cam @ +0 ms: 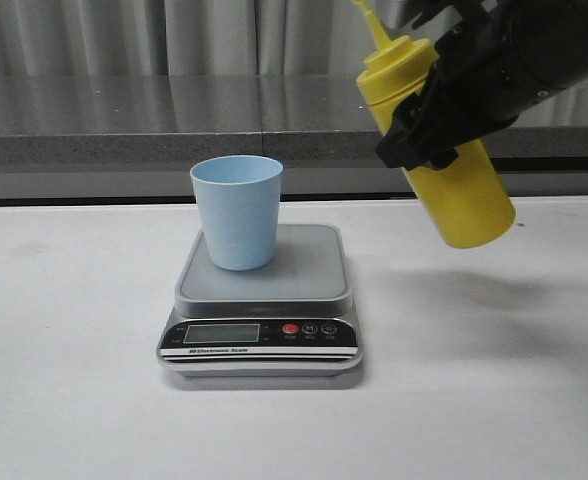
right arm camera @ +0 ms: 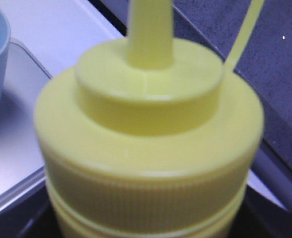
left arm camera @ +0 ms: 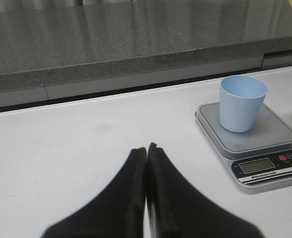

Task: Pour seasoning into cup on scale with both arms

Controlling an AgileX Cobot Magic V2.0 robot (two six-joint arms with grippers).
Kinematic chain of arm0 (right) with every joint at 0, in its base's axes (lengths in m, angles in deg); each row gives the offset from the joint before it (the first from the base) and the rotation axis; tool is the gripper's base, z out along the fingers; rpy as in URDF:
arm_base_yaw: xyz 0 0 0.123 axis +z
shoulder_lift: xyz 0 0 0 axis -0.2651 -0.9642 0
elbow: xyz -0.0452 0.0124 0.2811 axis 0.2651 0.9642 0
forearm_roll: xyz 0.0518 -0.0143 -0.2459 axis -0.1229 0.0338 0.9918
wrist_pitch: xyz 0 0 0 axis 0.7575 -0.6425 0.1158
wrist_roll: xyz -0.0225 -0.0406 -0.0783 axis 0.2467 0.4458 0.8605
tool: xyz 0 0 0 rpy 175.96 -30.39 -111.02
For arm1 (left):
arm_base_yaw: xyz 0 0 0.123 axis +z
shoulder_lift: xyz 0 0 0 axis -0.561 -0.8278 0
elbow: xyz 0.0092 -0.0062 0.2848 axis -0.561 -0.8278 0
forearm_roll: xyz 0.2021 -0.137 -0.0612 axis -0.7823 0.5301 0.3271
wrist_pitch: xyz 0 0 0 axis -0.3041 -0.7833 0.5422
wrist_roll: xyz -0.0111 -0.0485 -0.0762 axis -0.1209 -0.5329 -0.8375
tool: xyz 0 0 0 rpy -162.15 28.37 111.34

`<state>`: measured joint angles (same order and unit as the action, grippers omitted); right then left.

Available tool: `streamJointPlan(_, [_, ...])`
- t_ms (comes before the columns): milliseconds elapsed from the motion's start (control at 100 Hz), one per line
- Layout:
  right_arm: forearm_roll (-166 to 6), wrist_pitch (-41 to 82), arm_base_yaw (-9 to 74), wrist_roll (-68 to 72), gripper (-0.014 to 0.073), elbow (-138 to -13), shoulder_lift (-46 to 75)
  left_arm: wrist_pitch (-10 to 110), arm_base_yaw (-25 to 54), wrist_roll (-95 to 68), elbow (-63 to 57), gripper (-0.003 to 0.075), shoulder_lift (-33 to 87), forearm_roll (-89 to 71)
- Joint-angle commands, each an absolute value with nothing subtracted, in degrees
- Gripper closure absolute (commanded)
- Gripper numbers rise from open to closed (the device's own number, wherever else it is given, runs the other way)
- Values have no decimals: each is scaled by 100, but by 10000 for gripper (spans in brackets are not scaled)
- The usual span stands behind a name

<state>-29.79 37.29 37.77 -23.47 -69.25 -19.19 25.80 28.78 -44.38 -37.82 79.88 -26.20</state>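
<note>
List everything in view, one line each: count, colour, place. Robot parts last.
cup: one, light blue, upright on the scale's platform, toward its left rear.
scale: one, grey platform with black front panel, centre of the table.
bottle: one, yellow, held in the air right of the scale, tilted with its nozzle up and to the left.
table: one, white, under the scale.
ledge: one, grey, behind the table.
left pincer: one, black, shut, empty, above the table left of the scale.
right pincer: one, black, clamped around the bottle's upper body.
</note>
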Motion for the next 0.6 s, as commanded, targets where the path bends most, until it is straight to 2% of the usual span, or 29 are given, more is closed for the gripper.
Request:
streamJointPlan(0, [-2218,3526,3888,-2288,652,-7363,-1670,2976,2885,-4467,-3638,741,7923,-2561])
streamJointPlan(210, [-700,2806,4140,-2293,652,-7682,-1713,2976,2885,-4467,-3638,741,7923,-2561])
streamJointPlan(590, [839,1662,4708,-2404,652,-7989,-2183,2987,2885,-4467,-3638,741,7923,-2561])
